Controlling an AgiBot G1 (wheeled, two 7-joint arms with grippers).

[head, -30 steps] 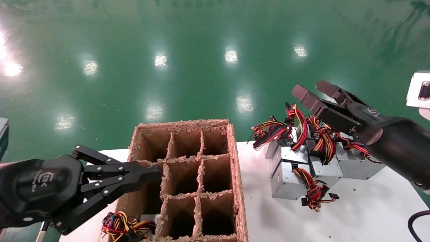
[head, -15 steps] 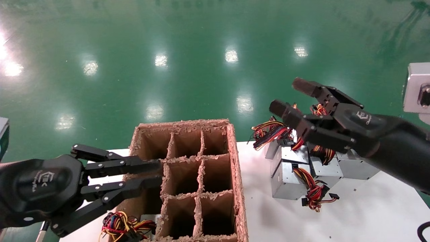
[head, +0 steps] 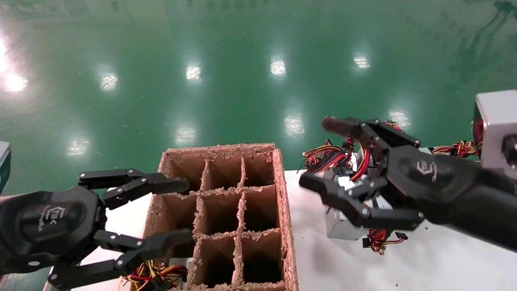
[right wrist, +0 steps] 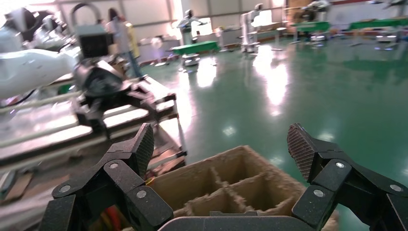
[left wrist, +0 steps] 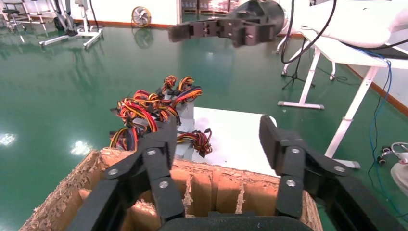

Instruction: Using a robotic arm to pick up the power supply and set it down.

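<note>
At the lower left of the head view the left gripper reaches in over the left edge of the cardboard box, its two black fingers spread wide, one over the far-left cell and one over the near-left cell, with nothing between them. Below it, at the bottom edge of the frame, a bundle of coloured wires lies in the box's near-left corner. The box sits at centre on the white table and is split by ragged dividers into a grid of cells; those visible in the middle and right columns look dark and bare. Right of centre the right gripper hangs above the table, over the heap of power supplies, fingers wide apart and holding nothing. The silver-grey power supplies stand clustered on the table behind and under that gripper, red, yellow and black wires fanning from their tops. At the far right edge a grey square box shows on the right arm's wrist.
</note>
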